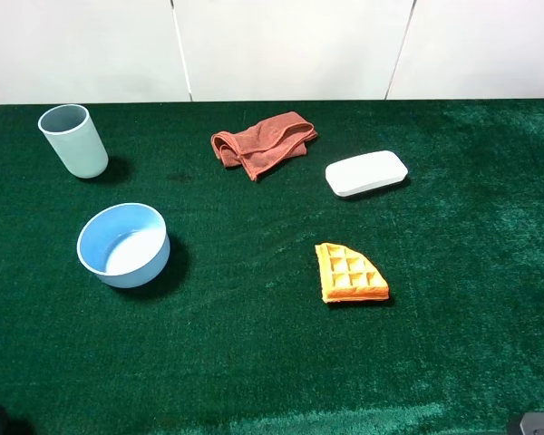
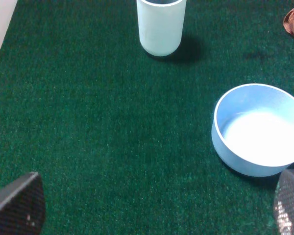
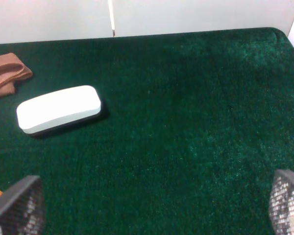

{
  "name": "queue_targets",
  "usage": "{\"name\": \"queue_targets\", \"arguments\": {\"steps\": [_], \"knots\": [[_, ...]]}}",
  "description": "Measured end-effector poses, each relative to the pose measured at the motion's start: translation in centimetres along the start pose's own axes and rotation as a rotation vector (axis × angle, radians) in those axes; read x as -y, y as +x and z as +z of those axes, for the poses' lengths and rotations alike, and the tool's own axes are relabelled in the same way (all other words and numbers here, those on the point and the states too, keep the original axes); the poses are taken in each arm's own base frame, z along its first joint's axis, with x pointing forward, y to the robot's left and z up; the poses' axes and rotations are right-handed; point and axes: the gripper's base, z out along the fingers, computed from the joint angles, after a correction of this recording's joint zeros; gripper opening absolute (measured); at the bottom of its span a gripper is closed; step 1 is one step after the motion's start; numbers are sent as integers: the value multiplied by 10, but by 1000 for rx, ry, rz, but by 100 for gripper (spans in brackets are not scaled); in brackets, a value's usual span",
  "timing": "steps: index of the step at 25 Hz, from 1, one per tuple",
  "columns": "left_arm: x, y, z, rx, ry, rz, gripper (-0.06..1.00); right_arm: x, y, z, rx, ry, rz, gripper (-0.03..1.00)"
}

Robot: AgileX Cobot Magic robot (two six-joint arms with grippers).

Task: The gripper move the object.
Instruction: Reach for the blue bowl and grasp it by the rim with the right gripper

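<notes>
"Well, what does the high camera give you?"

"I see the bowl (image 1: 123, 245) upright toward the left edge of the desk (image 1: 254, 362). The cup (image 1: 73, 140) is nearer the far left corner, well apart from it."

"Left wrist?"

"My left end effector (image 2: 154, 210) is spread wide and holds nothing. The bowl sits ahead, off toward one finger. I'd shift over, put one finger inside the rim and one outside, then pinch the wall."

"Right wrist?"

"The right end effector (image 3: 152, 205) is also spread and empty, facing the white case (image 3: 59, 108). I'd leave it parked."
</notes>
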Motion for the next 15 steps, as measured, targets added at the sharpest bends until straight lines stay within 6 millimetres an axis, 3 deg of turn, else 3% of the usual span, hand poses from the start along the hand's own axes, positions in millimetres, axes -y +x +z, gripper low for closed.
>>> {"name": "queue_targets", "arguments": {"steps": [15], "knots": [[0, 0, 0, 0, 0, 0, 92, 0, 0, 0, 0, 0, 0, 69]]}}
